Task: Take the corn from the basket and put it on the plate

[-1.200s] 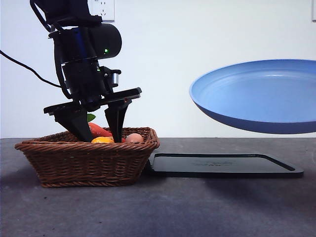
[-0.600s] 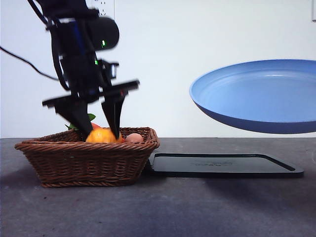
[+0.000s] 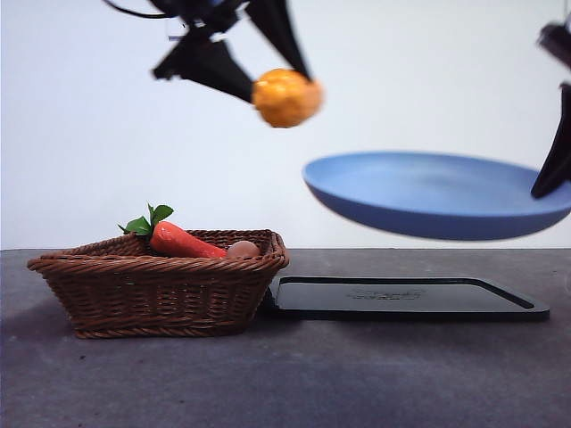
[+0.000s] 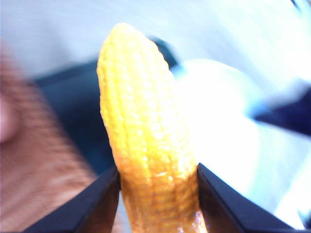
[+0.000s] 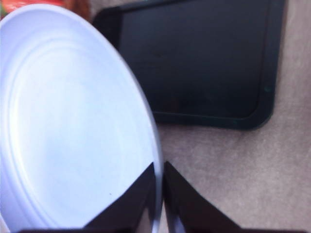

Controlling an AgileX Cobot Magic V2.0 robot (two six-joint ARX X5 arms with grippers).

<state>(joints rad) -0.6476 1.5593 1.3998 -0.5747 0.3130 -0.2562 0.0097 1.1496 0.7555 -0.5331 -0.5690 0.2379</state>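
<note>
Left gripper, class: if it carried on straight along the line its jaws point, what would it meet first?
Probably the plate. The left gripper, shut on the corn, slants down toward the plate held up by the right gripper. Depth is unclear, so it might pass beside the rim.

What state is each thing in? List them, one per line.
corn: lifted, clamped in the left gripper
plate: held in the air by its rim in the right gripper
basket: on table, holding carrot and small ball
black tray: flat on table
</note>
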